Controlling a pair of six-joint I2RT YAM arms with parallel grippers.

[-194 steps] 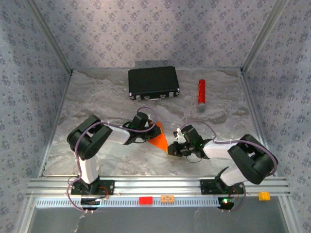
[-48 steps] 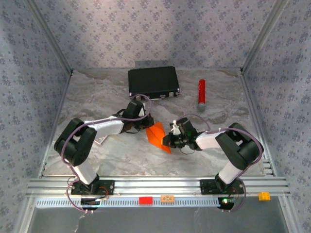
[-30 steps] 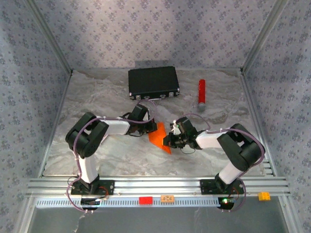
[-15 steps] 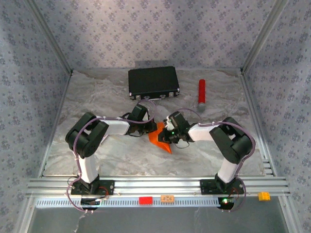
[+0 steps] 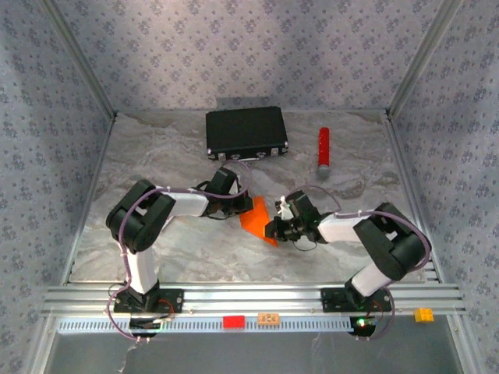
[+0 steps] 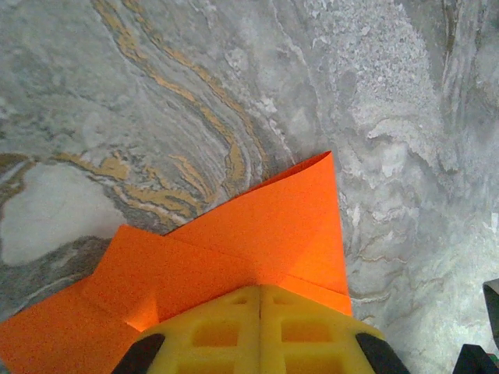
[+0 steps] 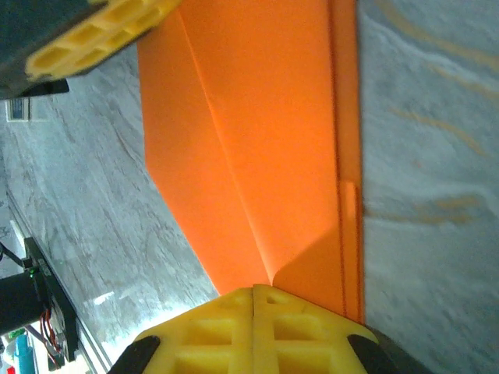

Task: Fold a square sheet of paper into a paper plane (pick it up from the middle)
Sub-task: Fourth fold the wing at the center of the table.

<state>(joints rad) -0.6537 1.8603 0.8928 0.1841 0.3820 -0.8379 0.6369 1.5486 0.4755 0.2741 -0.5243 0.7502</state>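
Orange and already creased into a pointed shape, the square sheet of paper sits near the middle of the marbled table, caught between the two arms. The left gripper has its yellow pads pressed together on one edge of the sheet, where two folded flaps meet. The right gripper is likewise closed on the opposite side, at the foot of a long diagonal crease. Gripping from both sides probably holds the thin paper taut, so a fold can be set without the sheet sliding on the smooth surface. Whether it rests on the table or hangs just above is hard to tell. The folding looks only partly done, with no narrow dart yet. The black case and red cylinder lie well apart at the back, clear of the work.
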